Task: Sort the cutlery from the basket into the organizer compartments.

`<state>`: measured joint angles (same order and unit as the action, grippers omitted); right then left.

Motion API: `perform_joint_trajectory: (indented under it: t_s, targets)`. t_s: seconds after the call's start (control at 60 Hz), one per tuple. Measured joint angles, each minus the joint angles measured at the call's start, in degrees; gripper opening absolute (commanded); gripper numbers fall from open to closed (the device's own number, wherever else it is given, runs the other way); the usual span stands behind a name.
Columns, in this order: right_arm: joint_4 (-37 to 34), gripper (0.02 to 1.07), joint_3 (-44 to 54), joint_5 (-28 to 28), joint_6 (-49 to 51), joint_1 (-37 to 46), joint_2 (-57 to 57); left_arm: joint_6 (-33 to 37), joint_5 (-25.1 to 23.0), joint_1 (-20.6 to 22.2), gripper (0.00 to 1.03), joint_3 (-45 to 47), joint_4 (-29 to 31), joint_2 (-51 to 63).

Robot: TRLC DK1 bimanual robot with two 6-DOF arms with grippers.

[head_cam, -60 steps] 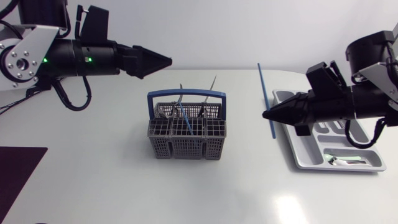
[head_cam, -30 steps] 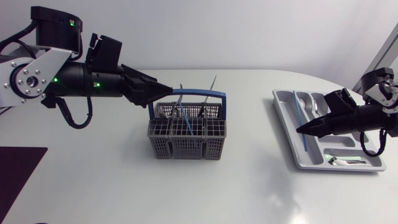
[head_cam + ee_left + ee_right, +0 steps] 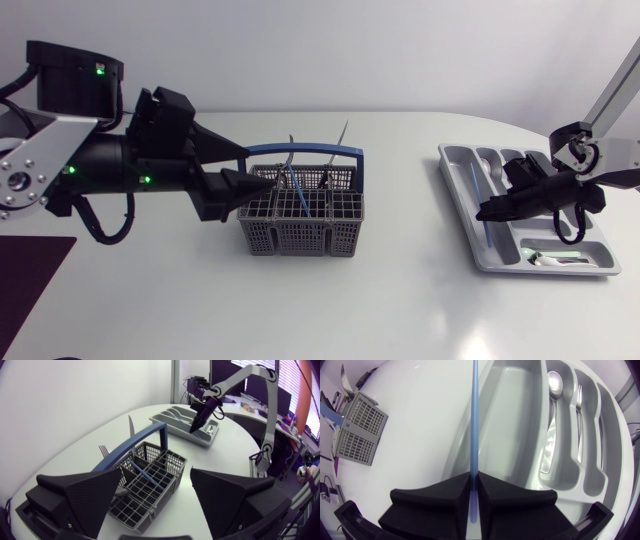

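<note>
1. My right end effector (image 3: 474, 477) is clenched on a blue stick (image 3: 474, 420) — low over the tray's (image 3: 458, 185) long outer compartment.
2. My left end effector (image 3: 155, 491) is released — fingers spread at the basket's (image 3: 300, 228) end, cutlery inside.

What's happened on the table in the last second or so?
The right gripper, shut on the blue stick, carried it from beside the organizer to over its long compartment nearest the basket. The left gripper swung down to the basket and kept its fingers open. Nothing was let go; the basket, the organizer and the remaining cutlery stayed put.
</note>
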<state>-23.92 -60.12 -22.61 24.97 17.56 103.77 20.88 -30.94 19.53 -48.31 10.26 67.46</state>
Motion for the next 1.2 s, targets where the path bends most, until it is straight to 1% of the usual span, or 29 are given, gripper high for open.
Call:
perform_joint_trajectory:
  t_s: [0.05,0.133,0.2,0.267,0.383,0.517,0.65,0.7,0.8,0.817,0.983,1.2]
  targets:
    - [0.1,0.25,-0.1,0.3,-0.3,-0.3,0.7,1.1,0.2,0.4,0.95,0.8,0.0,-0.3]
    - [0.2,0.41,-0.2,1.1,-0.6,-0.8,1.3,3.1,0.5,0.5,0.95,2.0,0.2,-0.5]
    - [0.2,0.49,-0.2,1.5,-0.6,-1.0,1.4,4.7,0.9,0.5,0.95,2.6,0.4,-0.5]
    - [0.2,0.53,-0.2,1.6,-0.8,-1.1,1.4,6.1,1.0,0.5,0.95,2.9,0.8,-0.5]
    - [1.5,0.55,0.9,2.8,-0.8,-1.9,-1.0,9.1,1.1,0.5,0.97,3.5,2.1,-0.5]
    - [4.3,0.55,5.3,3.0,-0.8,-5.9,-10.4,11.3,1.1,0.5,0.97,4.1,2.6,-0.5]
    - [6.0,0.55,9.5,3.0,-0.8,-12.9,-21.5,12.9,1.0,0.5,0.97,4.9,2.8,-0.5]
    - [6.3,0.59,10.7,3.0,-0.8,-16.0,-25.2,13.7,1.0,0.3,0.97,5.2,2.8,-0.3]
    - [6.6,0.61,12.2,3.0,-1.0,-23.2,-30.9,14.4,1.0,-0.3,0.98,5.4,2.8,0.2]
    - [6.7,0.62,12.2,3.0,-1.0,-24.0,-31.3,14.7,1.0,-0.3,0.98,5.4,2.8,0.3]
    - [8.5,0.62,12.2,3.1,-2.1,-33.7,-33.3,15.9,1.0,-0.9,0.98,5.6,2.8,1.4]
    - [12.3,0.62,12.0,5.3,-3.3,-44.3,-30.6,17.2,0.8,-1.2,0.98,6.1,1.8,2.5]
